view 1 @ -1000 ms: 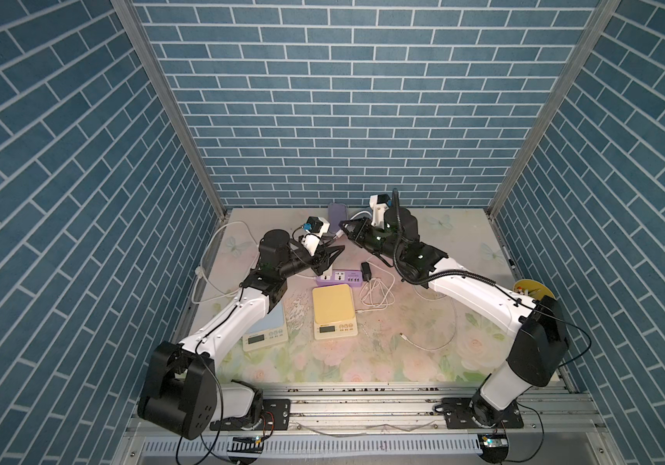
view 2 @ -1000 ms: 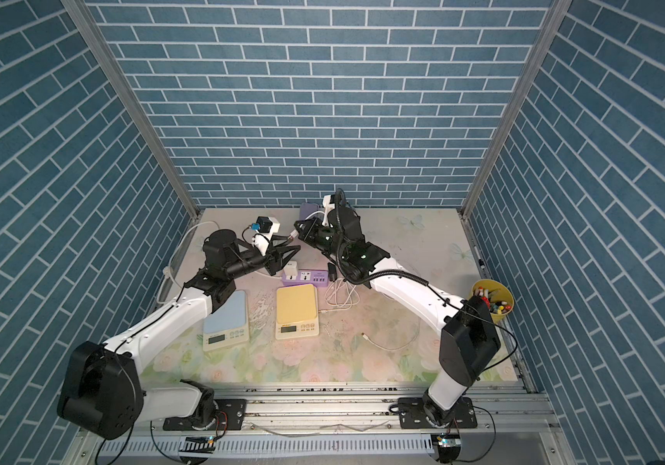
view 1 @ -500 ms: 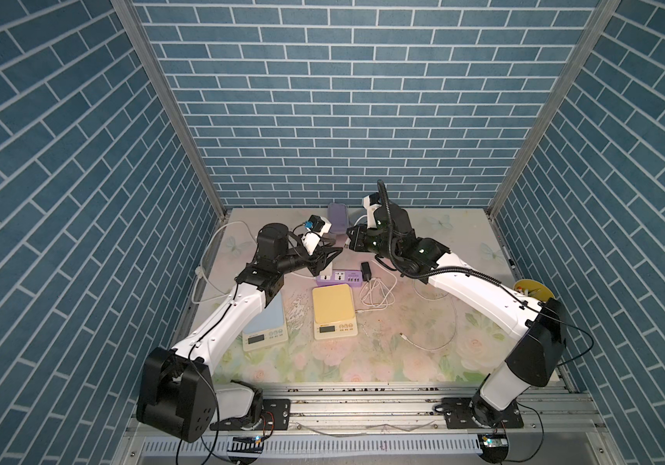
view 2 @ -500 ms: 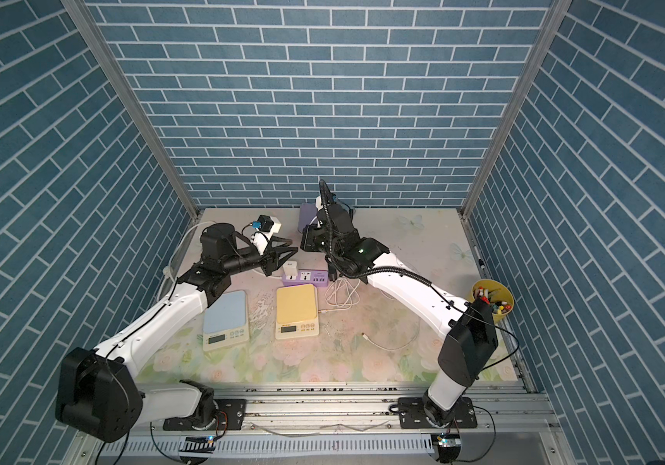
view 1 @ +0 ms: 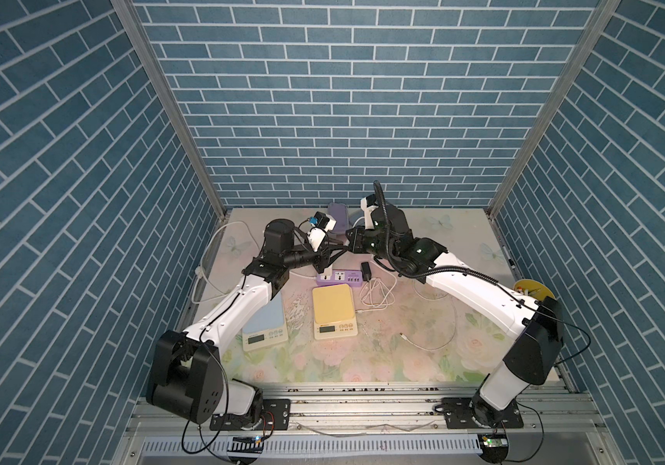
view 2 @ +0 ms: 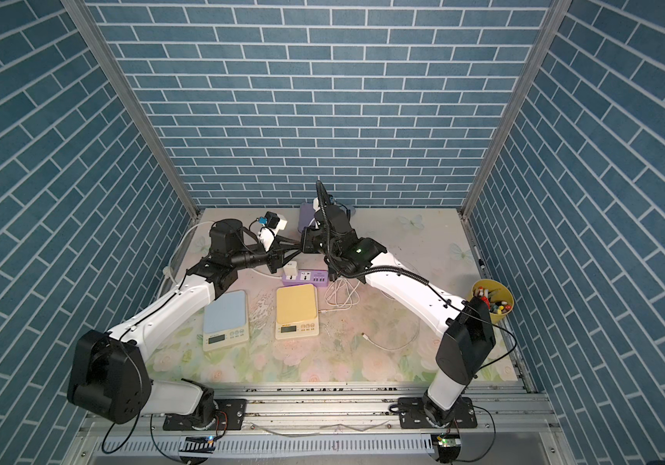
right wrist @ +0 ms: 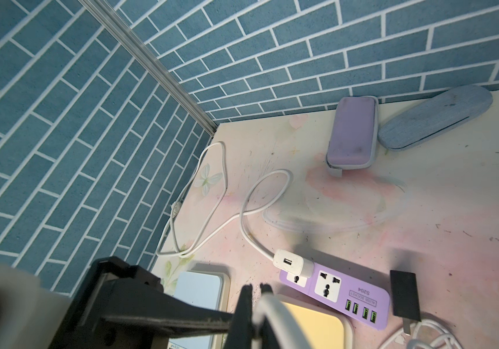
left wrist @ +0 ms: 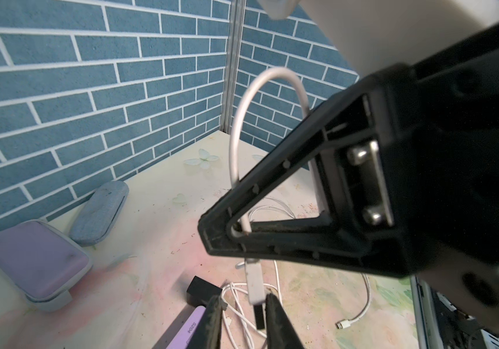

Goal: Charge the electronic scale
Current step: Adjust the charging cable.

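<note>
Right gripper (right wrist: 255,294) was clamped on the white cable (left wrist: 236,145), held in mid-air above the power strip (view 1: 340,277). USB plug (left wrist: 254,284) hung down below the pinch. Left gripper (left wrist: 243,302) met it tip to tip, with its jaws narrowly apart on either side of that plug. A gap showed on one side, so no grip. Yellow scale (view 1: 332,308) sat flat on the table (view 1: 423,354), just in front of the strip. Blue scale (view 1: 268,322) sat beside it, partly under the left arm (view 1: 242,306). Neither gripper touched either scale. Second lead (view 1: 365,311) ended at the yellow scale's right-arm side; couldn't tell if it was plugged in. Black adapter (view 1: 366,270) lay at the strip's end.
</note>
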`<state>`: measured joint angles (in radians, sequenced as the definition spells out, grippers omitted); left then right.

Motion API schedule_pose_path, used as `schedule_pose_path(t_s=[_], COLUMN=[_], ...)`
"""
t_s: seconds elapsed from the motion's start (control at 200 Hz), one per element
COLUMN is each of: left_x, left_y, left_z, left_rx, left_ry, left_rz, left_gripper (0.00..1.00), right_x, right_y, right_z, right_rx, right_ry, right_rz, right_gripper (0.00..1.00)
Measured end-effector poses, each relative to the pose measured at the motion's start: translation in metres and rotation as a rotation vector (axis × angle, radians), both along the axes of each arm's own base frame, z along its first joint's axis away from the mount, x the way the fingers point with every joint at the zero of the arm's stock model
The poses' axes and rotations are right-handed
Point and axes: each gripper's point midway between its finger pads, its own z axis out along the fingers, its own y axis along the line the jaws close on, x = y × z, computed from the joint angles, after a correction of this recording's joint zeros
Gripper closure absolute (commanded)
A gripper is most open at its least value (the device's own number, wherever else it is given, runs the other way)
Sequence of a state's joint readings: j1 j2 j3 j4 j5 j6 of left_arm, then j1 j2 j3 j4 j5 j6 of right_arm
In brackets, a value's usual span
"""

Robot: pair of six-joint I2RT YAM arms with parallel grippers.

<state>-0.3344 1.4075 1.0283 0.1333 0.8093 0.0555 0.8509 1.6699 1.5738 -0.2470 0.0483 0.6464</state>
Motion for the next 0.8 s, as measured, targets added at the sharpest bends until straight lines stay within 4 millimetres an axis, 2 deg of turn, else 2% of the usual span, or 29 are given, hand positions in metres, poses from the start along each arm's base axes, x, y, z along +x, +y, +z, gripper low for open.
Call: schedule_pose_path(t_s=[0.06, 0.12, 0.165, 0.195, 0.24, 0.28, 0.34, 0.535, 0.8], left_x=[-0.001, -0.001, -0.002, -0.002, -0.003, -0.004, -0.006, -0.008, -0.008], left_y=[-0.002, -0.003, -0.003, -0.002, -0.002, -0.001, 0.001, 0.008, 0.008], left_z=[-0.002, -0.003, -0.003, -0.002, -0.003, -0.004, -0.005, 0.000, 0.003], left_rx=[-0.002, 0.000, 0.003, 0.006, 0.013, 0.020, 0.032, 0.048, 0.040], left_ry=[0.013, 0.014, 0.007, 0.003, -0.003, -0.006, -0.013, -0.056, -0.065], left_rz=[-0.009, -0.011, -0.013, -0.015, -0.018, -0.020, -0.025, -0.036, -0.044], left_gripper=[1.00, 1.00, 1.00, 1.00, 1.00, 1.00, 1.00, 1.00, 1.00], right_x=[0.000, 0.000, 0.000, 0.000, 0.001, 0.000, 0.000, 0.006, -0.018], right_y=[0.000, 0.000, 0.000, 0.000, -0.001, 0.000, 0.000, -0.016, 0.004], right_z=[0.001, 0.000, 0.000, 0.000, 0.000, 0.000, 0.001, -0.004, -0.001], right_rx=[0.002, 0.000, 0.002, 0.002, 0.005, 0.013, 0.029, 0.088, 0.193], right_ry=[-0.001, 0.000, 0.000, 0.001, 0.004, 0.013, 0.026, 0.092, 0.170], right_rz=[-0.001, -0.001, 0.001, 0.006, 0.017, 0.037, 0.078, 0.129, 0.228], right_gripper=[1.00, 1.00, 0.85, 0.70, 0.57, 0.50, 0.47, 0.46, 0.63])
